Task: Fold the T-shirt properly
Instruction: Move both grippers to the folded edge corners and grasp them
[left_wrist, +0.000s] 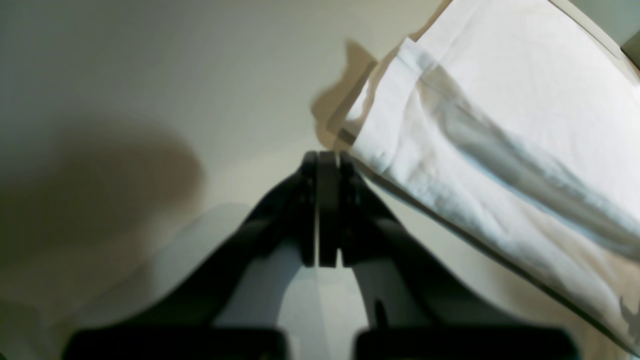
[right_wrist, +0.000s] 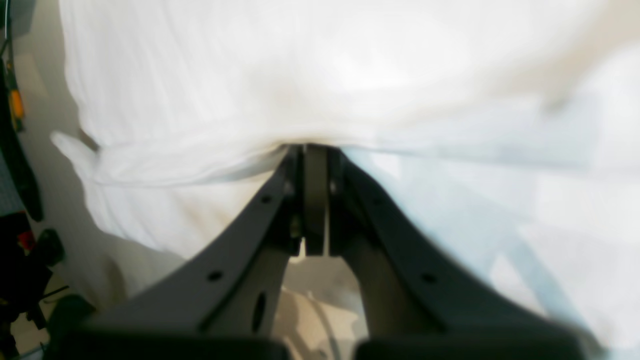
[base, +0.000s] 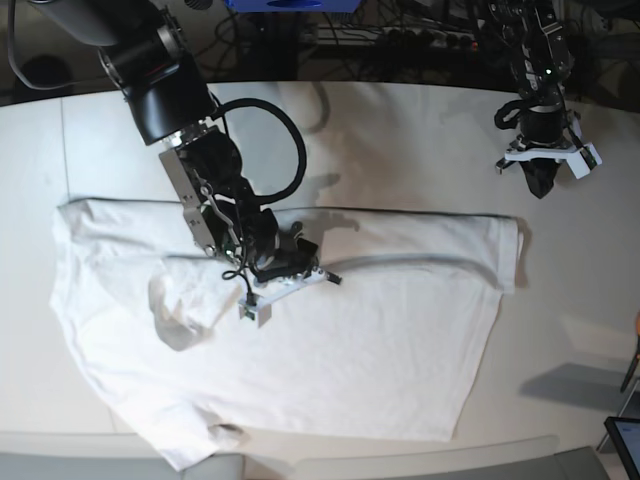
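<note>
The T-shirt (base: 300, 340) lies spread on the table (base: 420, 130). My right gripper (right_wrist: 315, 150), jaws closed, hovers empty above it, near its middle. My left gripper (left_wrist: 327, 157) hangs closed and empty, just beside the shirt's edge.

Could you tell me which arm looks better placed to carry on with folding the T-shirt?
Probably the right: its claw hovers above the T-shirt, shut on nothing. The left claw hangs shut and empty, off the shirt's corner.
</note>
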